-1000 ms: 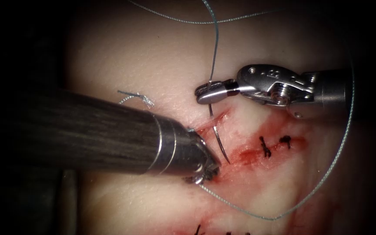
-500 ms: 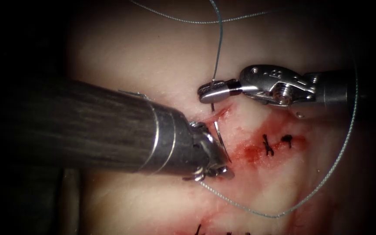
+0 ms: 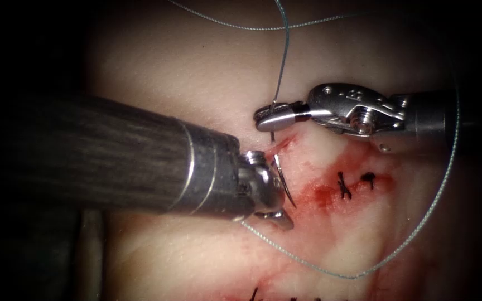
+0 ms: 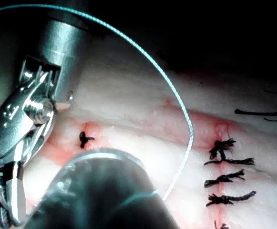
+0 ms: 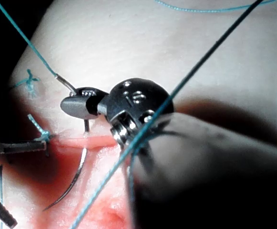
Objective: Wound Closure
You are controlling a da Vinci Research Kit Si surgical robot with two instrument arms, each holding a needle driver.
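Standing over the bench, I see two dark stitches already tied across the right part of the cut, and the left wrist view has a further row of knotted stitches on the tissue. The cut's left end is not yet closed and is wet with red fluid.

That is where the needle sits. The right tool has its jaws clamped on it near the thread end, just above the cut. From there the curve runs under a thin pink strip of tissue, and the pointed half lies bare in the open cut. So this bite looks half made: the needle is in the tissue, and its thread has not been drawn through.

The left tool is right at the bare tip. In the right wrist view its jaws stand wide apart and grip nothing. The thread loops slack round the right side and back under that tool.
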